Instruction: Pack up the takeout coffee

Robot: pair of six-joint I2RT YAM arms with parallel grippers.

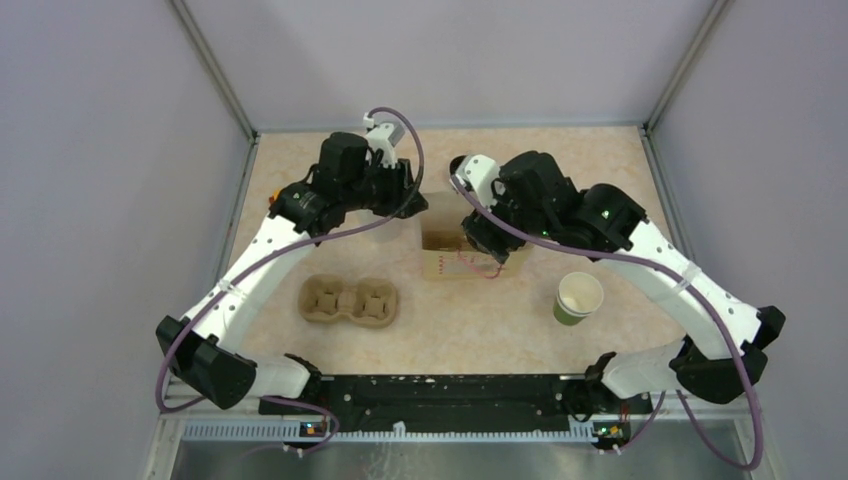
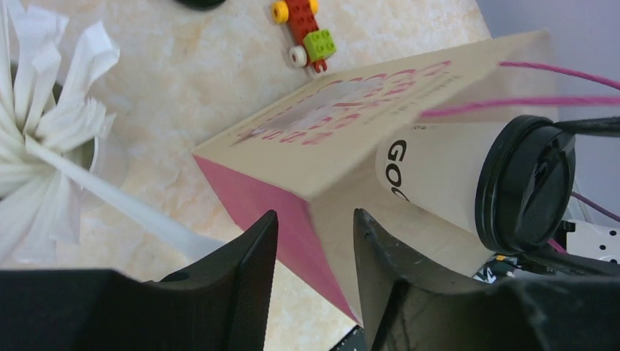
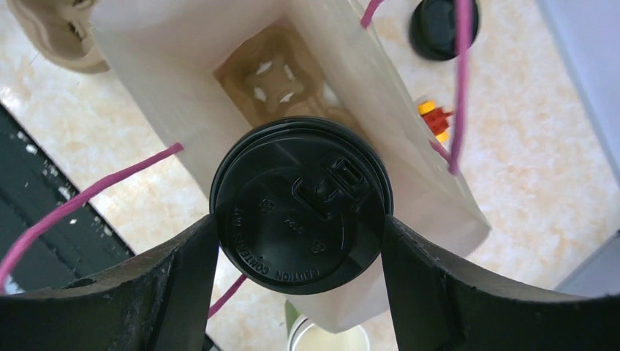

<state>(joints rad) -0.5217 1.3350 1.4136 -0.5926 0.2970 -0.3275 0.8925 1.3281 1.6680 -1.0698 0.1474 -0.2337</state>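
The takeout coffee [image 3: 301, 205], a pale cup with a black lid, hangs in my right gripper [image 3: 300, 219], which is shut on the lid's sides. Its lower part is inside the open mouth of a tan paper bag [image 1: 440, 262] with pink string handles. A pulp cup carrier [image 3: 270, 77] lies inside the bag. In the left wrist view the cup [image 2: 439, 175] shows beside the bag's printed face [image 2: 329, 124]. My left gripper [image 2: 313, 219] is open, its fingers either side of the bag's pink side edge. In the top view the right gripper [image 1: 478, 238] hides the cup.
An empty pulp carrier [image 1: 350, 300] lies front left of the bag. A green-sided paper cup [image 1: 578, 298] stands to the right. A cup of white straws [image 2: 44, 131] is by the left gripper. A small brick toy [image 2: 303, 33] and a loose black lid [image 3: 442, 25] lie behind the bag.
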